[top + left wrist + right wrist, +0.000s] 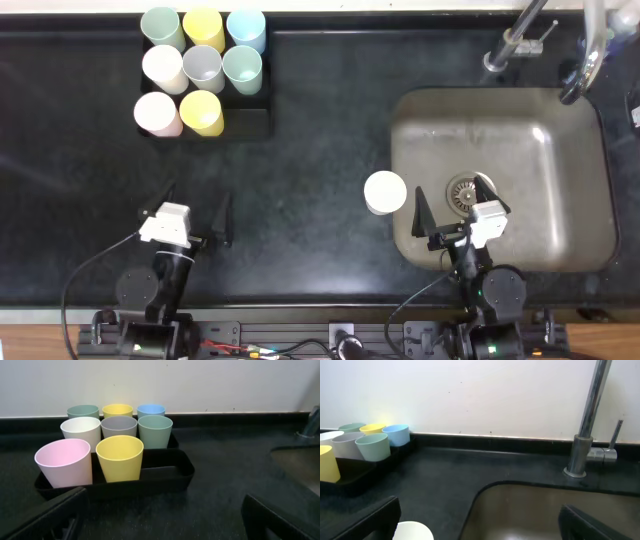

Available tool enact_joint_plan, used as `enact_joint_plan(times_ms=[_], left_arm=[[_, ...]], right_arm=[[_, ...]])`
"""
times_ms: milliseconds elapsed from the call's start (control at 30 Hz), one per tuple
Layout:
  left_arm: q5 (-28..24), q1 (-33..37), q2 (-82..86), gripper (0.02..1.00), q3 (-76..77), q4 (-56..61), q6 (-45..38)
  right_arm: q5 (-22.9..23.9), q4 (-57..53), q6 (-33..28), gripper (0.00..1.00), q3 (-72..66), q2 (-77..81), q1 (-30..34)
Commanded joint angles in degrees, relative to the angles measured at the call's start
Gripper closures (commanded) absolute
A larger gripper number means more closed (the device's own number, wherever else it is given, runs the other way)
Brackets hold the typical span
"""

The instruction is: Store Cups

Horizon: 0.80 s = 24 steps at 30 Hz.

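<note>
1. As we are looking down from above, we are seeing the tray sitting in the upper left of the frame on the counter.
2. The tray is holding eight cups upright in three rows, and its lower right compartment is showing bare black floor.
3. A lone cup, white, is standing on the counter at the frame's centre, just beside the sink's left rim. It is mouth down.
4. The left gripper is hanging at lower left, well apart from the tray. Its fingers are spread wide and gripping nothing.
5. The right gripper is hanging right of centre over the sink's left part. Its fingers are likewise gaping wide and holding nothing, with the lone cup lying just to its left, apart from it.
</note>
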<state>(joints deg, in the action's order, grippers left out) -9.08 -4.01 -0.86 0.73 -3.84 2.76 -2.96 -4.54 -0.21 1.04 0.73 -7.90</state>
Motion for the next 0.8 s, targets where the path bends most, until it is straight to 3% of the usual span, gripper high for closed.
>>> enact_joint_plan(times_ms=[33, 467, 567, 800], left_arm=[[-0.76, 0.26, 0.59, 0.02, -0.28, 0.09, -1.07], [-0.76, 0.26, 0.59, 0.018, -0.28, 0.09, -1.07], [-0.76, 0.26, 0.59, 0.018, -0.28, 0.07, -1.07], [-0.76, 0.26, 0.59, 0.018, -0.28, 0.09, -1.07]], right_arm=[[0.02, 0.33, 0.04, 0.003, -0.76, -0.52, 0.11], [0.02, 0.31, 0.04, 0.003, -0.76, -0.52, 0.11], [3.26, 0.11, -0.22, 0.003, -0.76, -0.52, 0.11], [3.54, 0.09, 1.01, 0.003, -0.76, -0.52, 0.11]])
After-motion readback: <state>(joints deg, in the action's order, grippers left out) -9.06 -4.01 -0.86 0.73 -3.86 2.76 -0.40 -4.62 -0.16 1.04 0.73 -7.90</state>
